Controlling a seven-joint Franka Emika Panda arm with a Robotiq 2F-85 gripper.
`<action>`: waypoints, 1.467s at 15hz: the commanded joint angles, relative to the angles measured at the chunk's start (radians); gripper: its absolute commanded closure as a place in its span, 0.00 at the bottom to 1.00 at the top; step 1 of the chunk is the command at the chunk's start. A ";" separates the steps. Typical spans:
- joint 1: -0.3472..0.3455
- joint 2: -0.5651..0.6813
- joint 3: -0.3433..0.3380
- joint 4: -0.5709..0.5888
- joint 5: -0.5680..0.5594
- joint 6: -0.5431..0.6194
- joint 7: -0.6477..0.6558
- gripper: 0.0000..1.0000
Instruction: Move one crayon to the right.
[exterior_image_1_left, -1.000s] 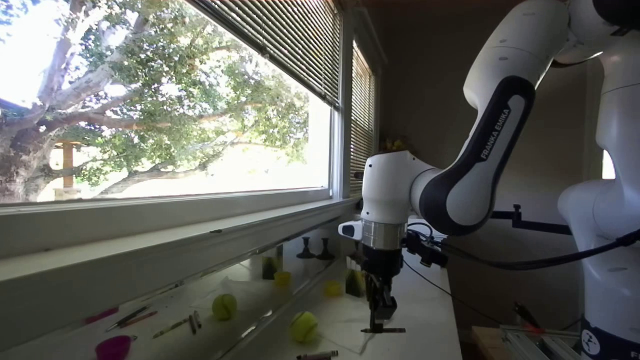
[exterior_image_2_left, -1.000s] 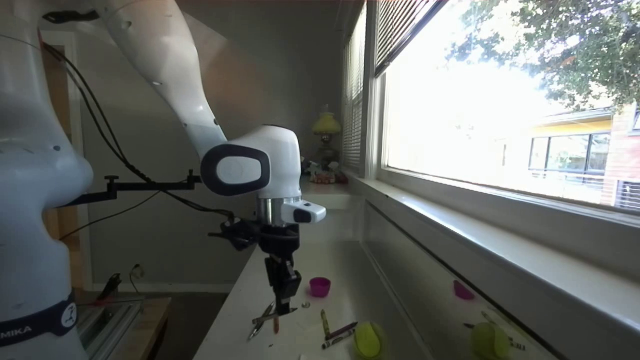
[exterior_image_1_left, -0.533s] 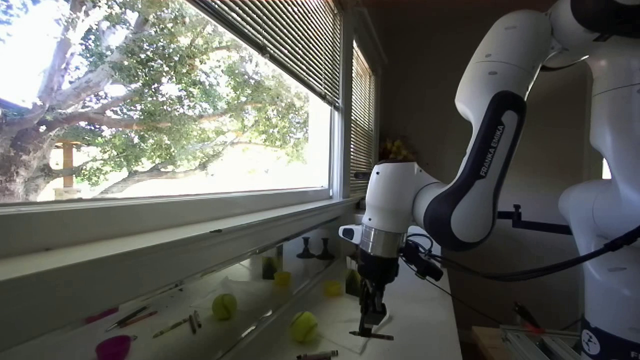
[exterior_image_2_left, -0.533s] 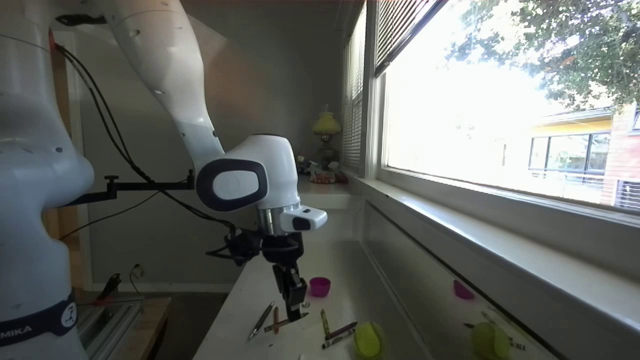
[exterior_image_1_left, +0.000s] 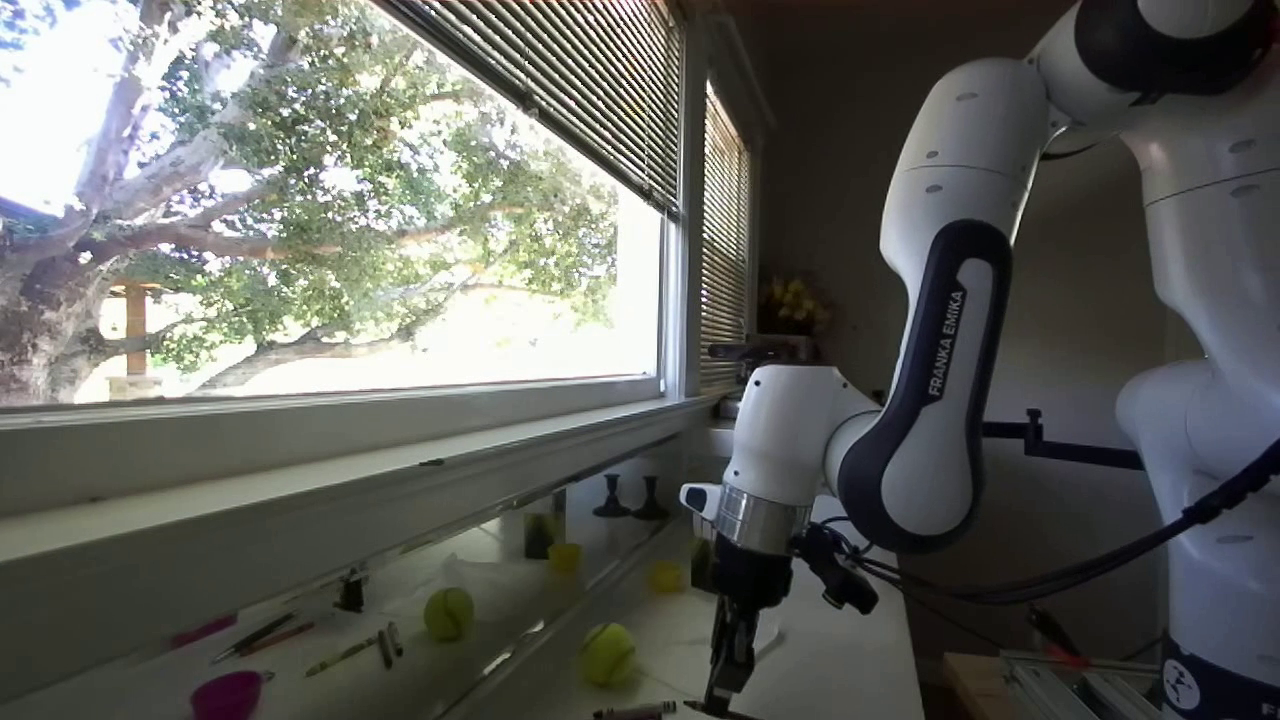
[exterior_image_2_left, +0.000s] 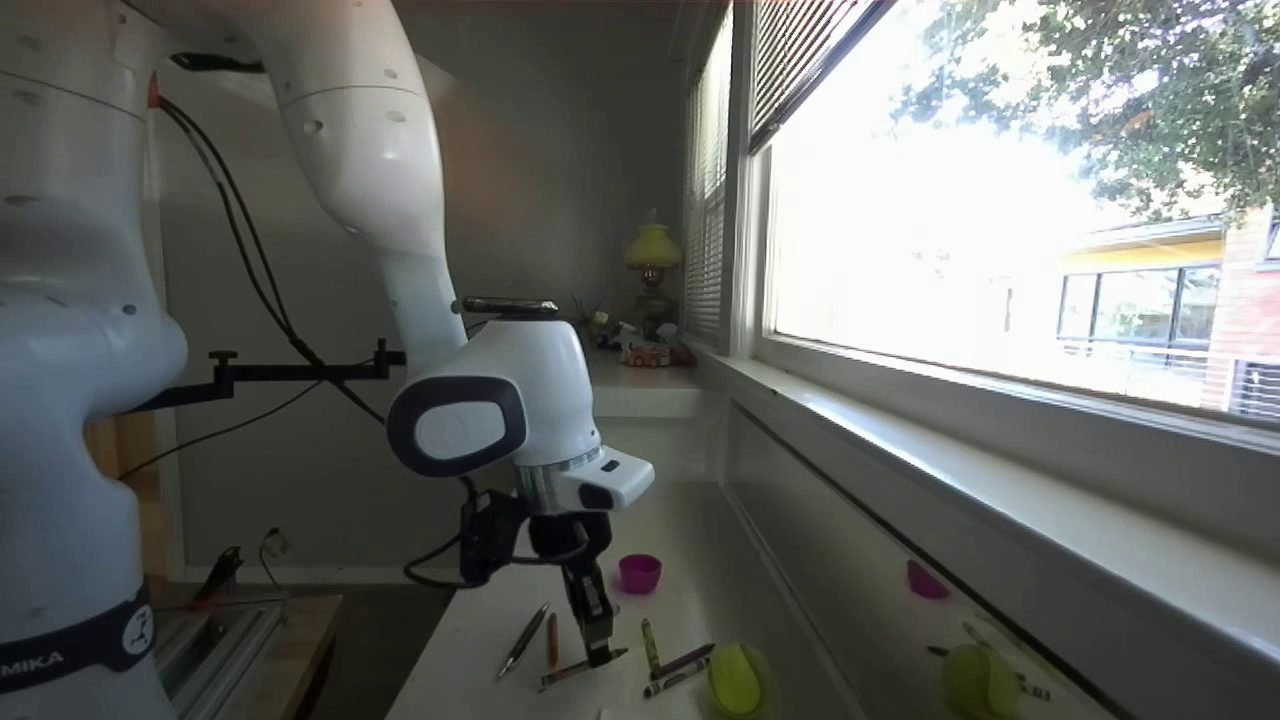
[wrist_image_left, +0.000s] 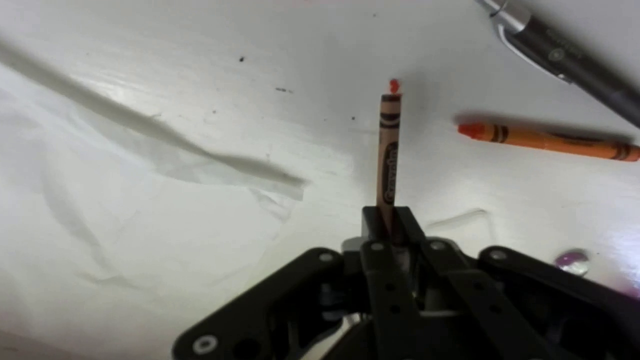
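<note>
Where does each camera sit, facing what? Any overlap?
In an exterior view: off the arm, which shows at image right; looks along the counter, window at left.
In an exterior view: off the arm, which shows at image left; looks along the counter towards the lamp, window at right.
Wrist view: wrist-mounted, looks down past the fingers at the crayon between them; own body: fingers and linkage.
Shared: both exterior views, facing roughly opposite ways, show the arm, window and that crayon.
</note>
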 joint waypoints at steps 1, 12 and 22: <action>-0.062 0.068 0.112 0.024 0.115 0.043 -0.026 0.98; -0.188 0.094 0.217 0.051 0.131 0.013 -0.019 0.98; -0.454 -0.001 0.546 0.103 0.237 -0.137 -0.133 0.40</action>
